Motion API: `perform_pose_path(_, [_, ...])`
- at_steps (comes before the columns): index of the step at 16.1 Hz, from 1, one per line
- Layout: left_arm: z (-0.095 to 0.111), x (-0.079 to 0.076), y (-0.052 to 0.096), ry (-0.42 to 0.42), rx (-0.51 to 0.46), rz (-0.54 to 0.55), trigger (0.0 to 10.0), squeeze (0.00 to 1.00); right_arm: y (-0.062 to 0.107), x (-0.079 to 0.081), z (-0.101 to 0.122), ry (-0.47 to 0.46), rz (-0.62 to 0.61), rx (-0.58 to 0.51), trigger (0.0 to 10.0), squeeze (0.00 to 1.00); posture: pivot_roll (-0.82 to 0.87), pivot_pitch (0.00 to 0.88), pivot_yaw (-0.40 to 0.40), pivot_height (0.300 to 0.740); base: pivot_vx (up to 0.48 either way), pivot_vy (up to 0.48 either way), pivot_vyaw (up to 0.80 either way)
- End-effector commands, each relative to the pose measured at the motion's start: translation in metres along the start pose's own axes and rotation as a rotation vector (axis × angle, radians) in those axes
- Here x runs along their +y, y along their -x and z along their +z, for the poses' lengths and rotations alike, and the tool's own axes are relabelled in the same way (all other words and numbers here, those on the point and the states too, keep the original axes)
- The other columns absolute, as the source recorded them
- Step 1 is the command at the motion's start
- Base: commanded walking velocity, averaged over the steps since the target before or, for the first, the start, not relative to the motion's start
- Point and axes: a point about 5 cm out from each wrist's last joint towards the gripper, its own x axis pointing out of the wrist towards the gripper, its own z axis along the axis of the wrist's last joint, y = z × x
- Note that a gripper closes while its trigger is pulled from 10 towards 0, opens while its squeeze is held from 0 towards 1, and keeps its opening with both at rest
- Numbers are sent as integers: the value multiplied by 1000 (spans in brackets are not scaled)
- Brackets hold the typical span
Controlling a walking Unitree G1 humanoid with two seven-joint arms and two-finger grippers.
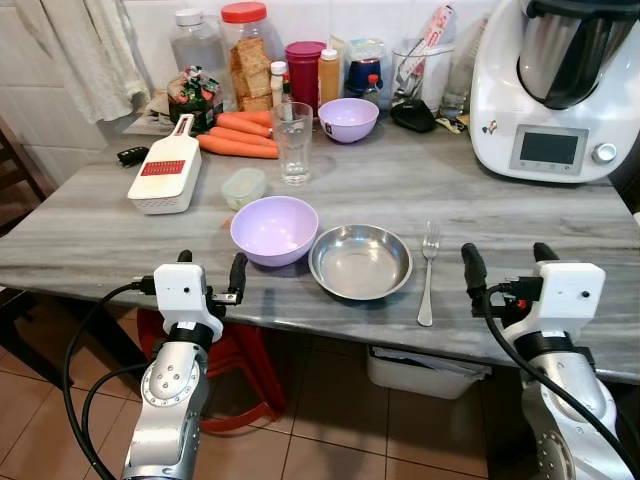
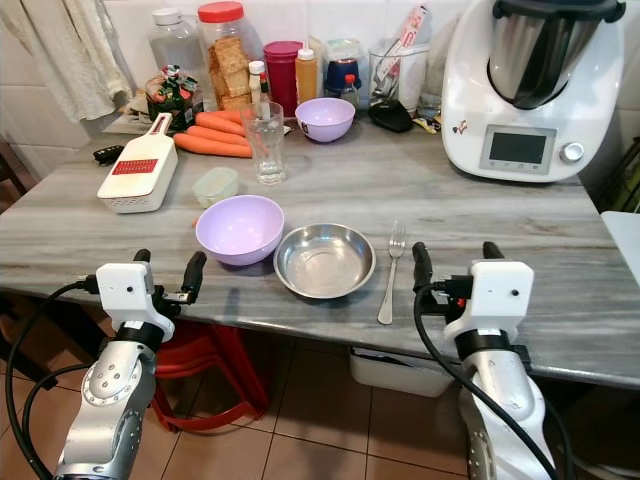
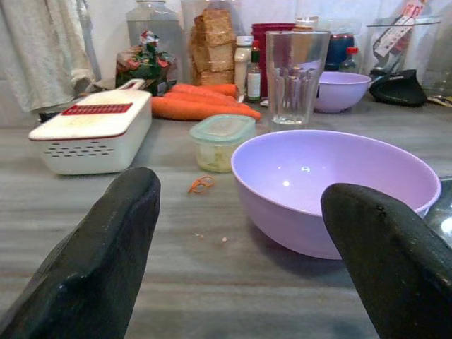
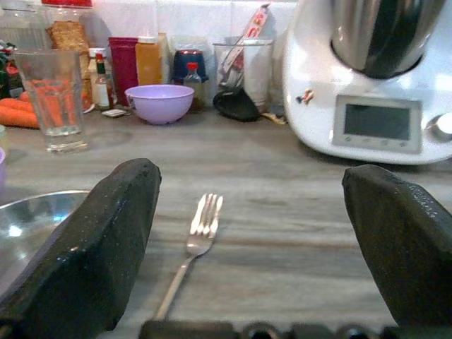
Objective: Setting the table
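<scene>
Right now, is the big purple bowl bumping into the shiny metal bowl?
Touching, or very nearly. In the left eye view the big purple bowl and the metal bowl meet rim to rim with no table showing between them; both hands are open, short of the bowls.

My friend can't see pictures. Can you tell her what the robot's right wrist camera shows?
A silver fork lies on a grey table between the right gripper's two open black fingers. A metal bowl sits beside it, with a glass, small purple bowl and white kitchen machine behind.

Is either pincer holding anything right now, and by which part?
Nothing is held. The left pincer is open before the large lilac plastic bowl; the right pincer is open near the steel fork.
</scene>
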Motion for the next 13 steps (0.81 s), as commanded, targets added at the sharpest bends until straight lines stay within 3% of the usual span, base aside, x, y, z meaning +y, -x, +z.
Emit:
perform_pose_path(1, [-3,1,-1,-5,20,13,10000,0,-2,2,-3,-27,6,22,10000,0,-91,0,49,740,0,0,0])
perform_pose_path(6, [-7,-1,-3,-15,58,16,10000,0,-4,4,-5,-26,5,33,10000,0,-96,0,50,740,0,0,0])
perform_pose_path(13, [-8,-1,-6,-6,75,14,10000,0,-7,3,-4,-33,-3,12,10000,0,-100,0,52,740,-280,0,0])
